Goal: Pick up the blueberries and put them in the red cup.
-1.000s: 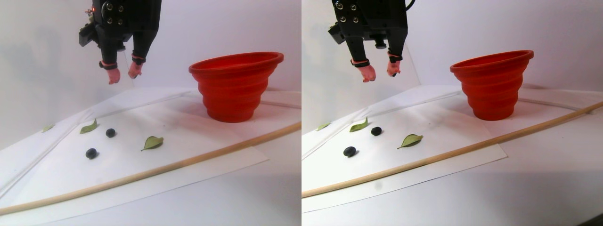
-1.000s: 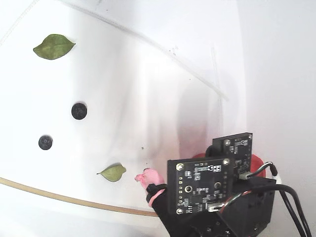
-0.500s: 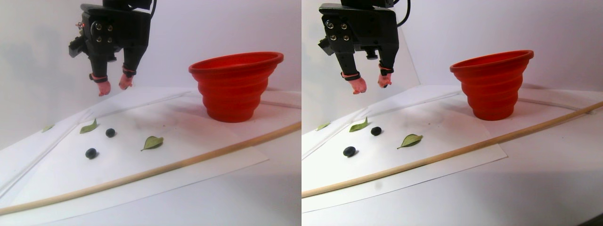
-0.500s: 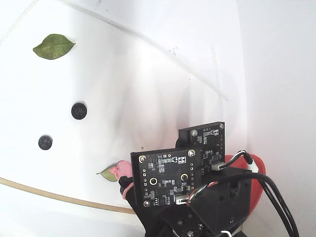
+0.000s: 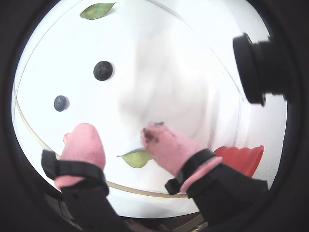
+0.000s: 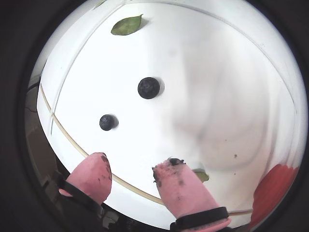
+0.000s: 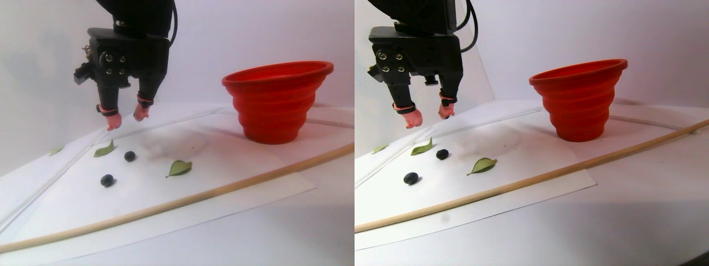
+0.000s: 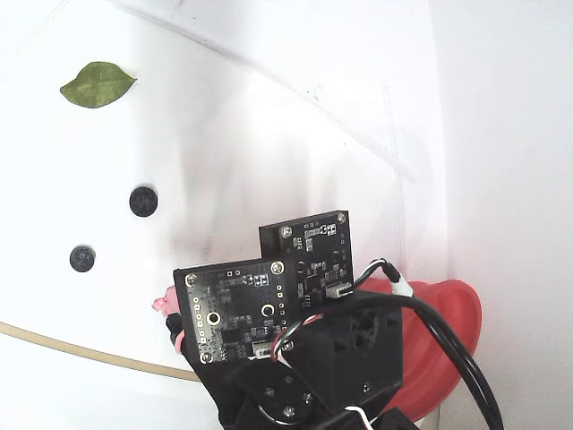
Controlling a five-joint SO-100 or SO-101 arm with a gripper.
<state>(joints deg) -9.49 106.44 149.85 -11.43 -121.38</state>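
White paper sheet [image 7: 232,166]; round blueberries [image 6: 148,88]; ribbed red cup [image 7: 275,100]; tool [image 6: 130,174] spread, empty

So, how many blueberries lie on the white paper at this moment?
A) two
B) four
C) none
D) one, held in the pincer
A: in a wrist view two dark blueberries, one larger and one smaller, lie apart on the white paper, and the open pincer holds nothing.
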